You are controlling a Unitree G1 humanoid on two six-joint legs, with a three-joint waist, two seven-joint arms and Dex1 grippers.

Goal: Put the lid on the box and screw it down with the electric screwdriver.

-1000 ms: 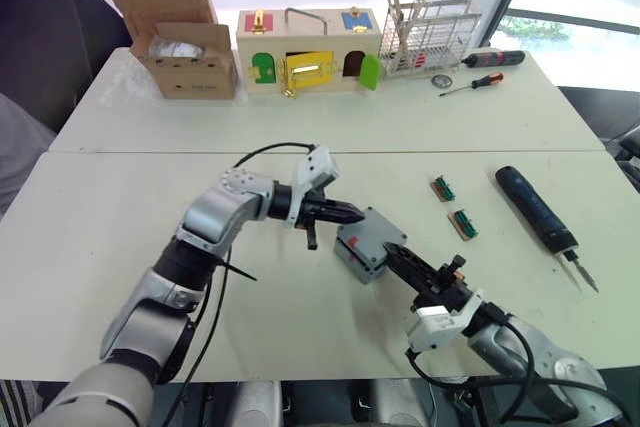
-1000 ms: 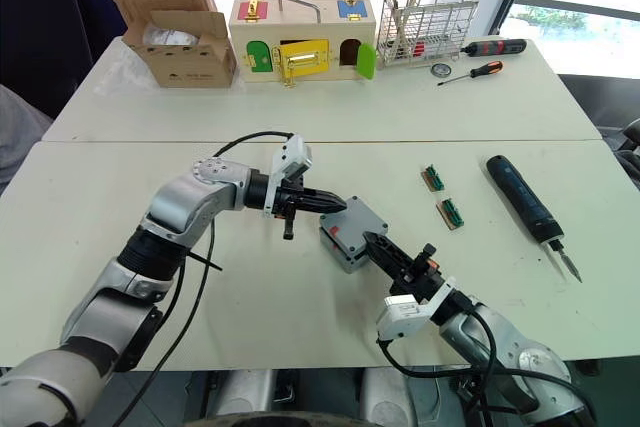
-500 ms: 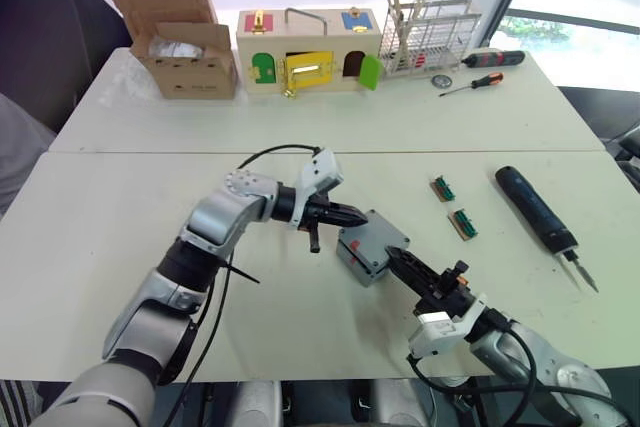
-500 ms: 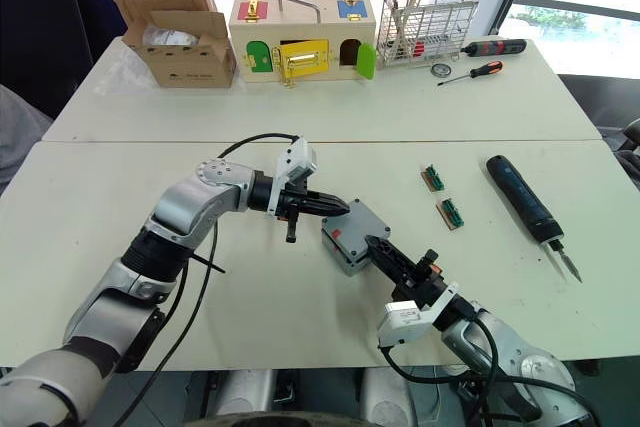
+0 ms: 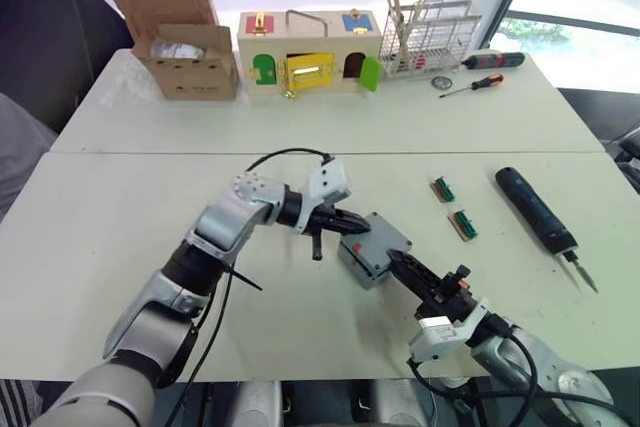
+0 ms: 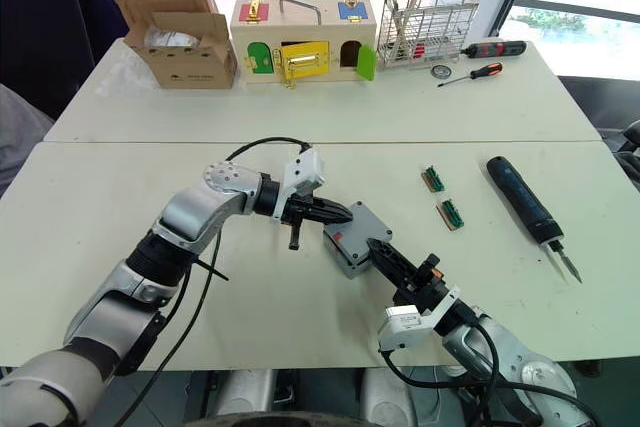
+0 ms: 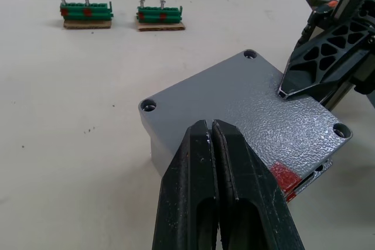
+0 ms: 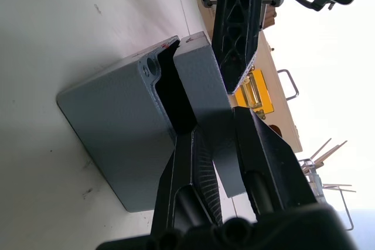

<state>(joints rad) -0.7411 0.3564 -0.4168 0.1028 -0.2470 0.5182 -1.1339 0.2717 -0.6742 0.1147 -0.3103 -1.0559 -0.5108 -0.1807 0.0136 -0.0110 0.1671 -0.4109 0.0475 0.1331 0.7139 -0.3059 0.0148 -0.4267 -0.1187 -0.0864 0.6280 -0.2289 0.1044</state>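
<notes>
Both grippers meet at the box [image 5: 374,250], which sits near the middle of the front table with the lid [image 7: 258,109] lying on top of it, red mark [image 7: 283,176] up. From the robot's left, the left gripper [image 5: 356,222] reaches in with its two black fingers pressed together on nothing, their tips over the lid's edge. From the front, the right gripper [image 5: 397,260] comes in with its fingers slightly parted around the lid's rim: one finger rests on the lid's outer face and the other lies in the dark gap between lid and box, where the lid sits raised at that side.

On the same tabletop, toward its right edge, the electric screwdriver [image 5: 536,212] lies flat with its metal bit pointing to the front. Two small green terminal blocks [image 5: 452,206] lie between it and the box.

Along the far table's back edge stand an open cardboard box [image 5: 180,32] holding something pale, a wooden box with coloured doors [image 5: 307,50], and a wire rack [image 5: 430,35] with thin sticks standing in it.
</notes>
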